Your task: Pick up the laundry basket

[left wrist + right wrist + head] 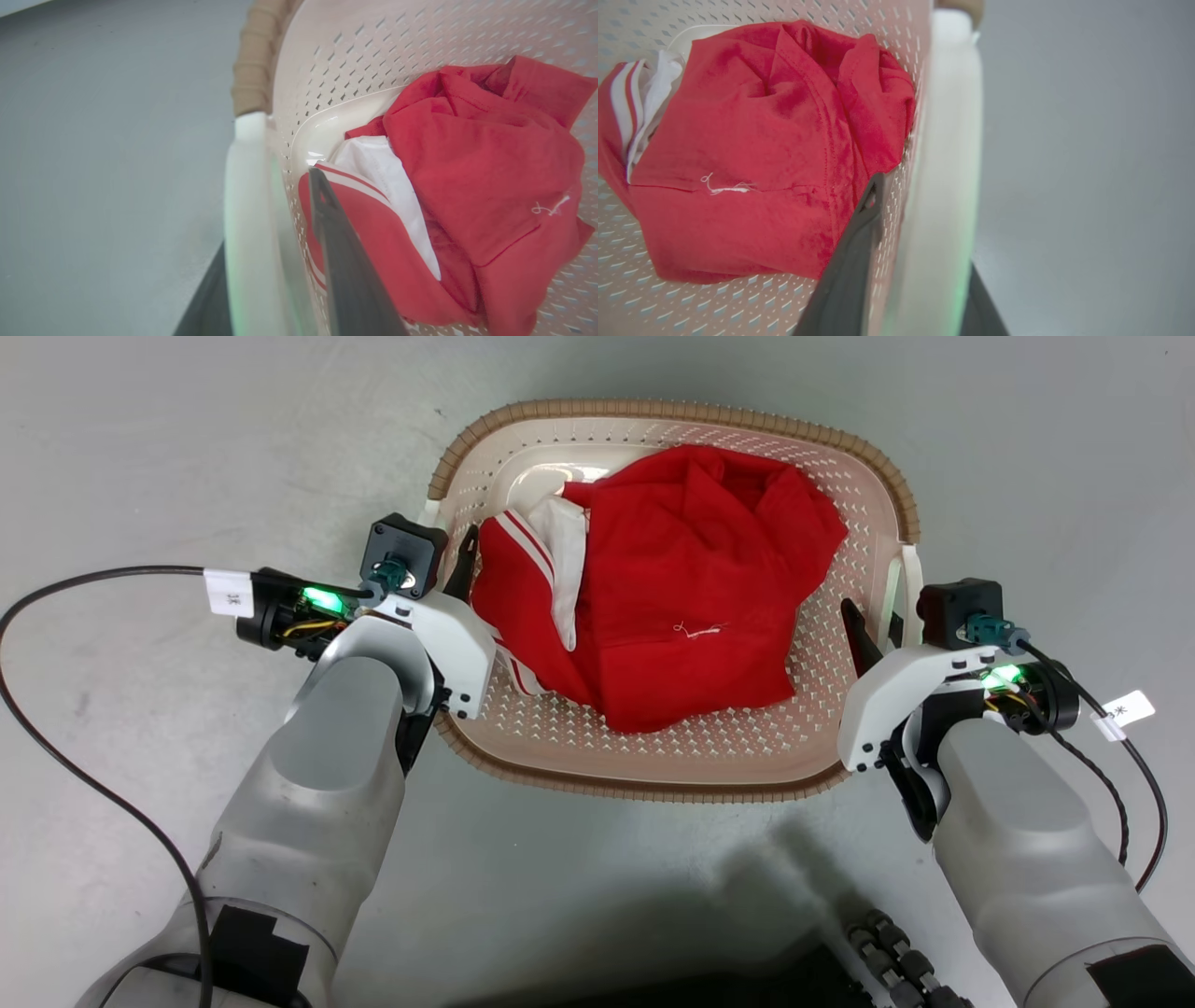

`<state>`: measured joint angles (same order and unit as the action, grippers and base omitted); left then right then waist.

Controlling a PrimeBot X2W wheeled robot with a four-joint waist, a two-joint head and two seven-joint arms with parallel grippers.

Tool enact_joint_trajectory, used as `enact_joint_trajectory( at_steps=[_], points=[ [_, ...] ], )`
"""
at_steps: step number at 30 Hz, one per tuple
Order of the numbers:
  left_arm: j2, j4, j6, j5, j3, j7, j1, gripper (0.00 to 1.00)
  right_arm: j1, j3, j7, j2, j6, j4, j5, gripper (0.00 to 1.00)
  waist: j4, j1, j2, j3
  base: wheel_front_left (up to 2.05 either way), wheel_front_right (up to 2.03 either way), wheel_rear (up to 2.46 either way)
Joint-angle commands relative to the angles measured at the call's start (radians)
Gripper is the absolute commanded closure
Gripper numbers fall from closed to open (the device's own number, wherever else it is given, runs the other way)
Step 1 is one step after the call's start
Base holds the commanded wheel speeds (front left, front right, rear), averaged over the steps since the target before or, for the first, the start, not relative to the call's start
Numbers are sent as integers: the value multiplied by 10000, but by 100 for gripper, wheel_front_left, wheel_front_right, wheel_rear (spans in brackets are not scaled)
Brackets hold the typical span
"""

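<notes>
The right tool (pixel 927 228) straddles the laundry basket (pixel 714 303)'s handle (pixel 952 116) beside red clothing (pixel 761 140).

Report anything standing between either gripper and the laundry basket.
Nothing visible. The left gripper and right gripper each straddle a side handle of the laundry basket; the red clothing lies inside, beside the inner fingers.

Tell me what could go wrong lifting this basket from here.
1. The left gripper and right gripper each straddle only a side wall and white handle of the laundry basket. A loose pinch or an uneven rise may tilt or drop it.
2. The left inner finger lies right beside the red garment, so it might snag or drag the cloth.
</notes>
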<state>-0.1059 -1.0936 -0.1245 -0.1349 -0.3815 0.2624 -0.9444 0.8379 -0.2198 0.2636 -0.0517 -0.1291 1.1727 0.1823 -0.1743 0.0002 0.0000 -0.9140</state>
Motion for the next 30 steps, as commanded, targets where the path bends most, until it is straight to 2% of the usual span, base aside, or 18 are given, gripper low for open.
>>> enact_joint_trajectory(
  at_steps=[1,16,30],
  points=[
    [150,60,-85,4,-103,37,11,100,-21,-106,18,24,-28,109,-209,100,40,-2,0,121,0,0,0],
    [407,-424,-96,-470,-599,40,409,100,-438,-295,17,33,-28,748,-196,100,322,-2,0,1500,0,0,0],
    [603,-1447,-97,-1906,-1676,-231,973,100,-893,-717,-633,34,-28,1132,-258,100,777,-2,0,3442,0,0,0]
  ],
)
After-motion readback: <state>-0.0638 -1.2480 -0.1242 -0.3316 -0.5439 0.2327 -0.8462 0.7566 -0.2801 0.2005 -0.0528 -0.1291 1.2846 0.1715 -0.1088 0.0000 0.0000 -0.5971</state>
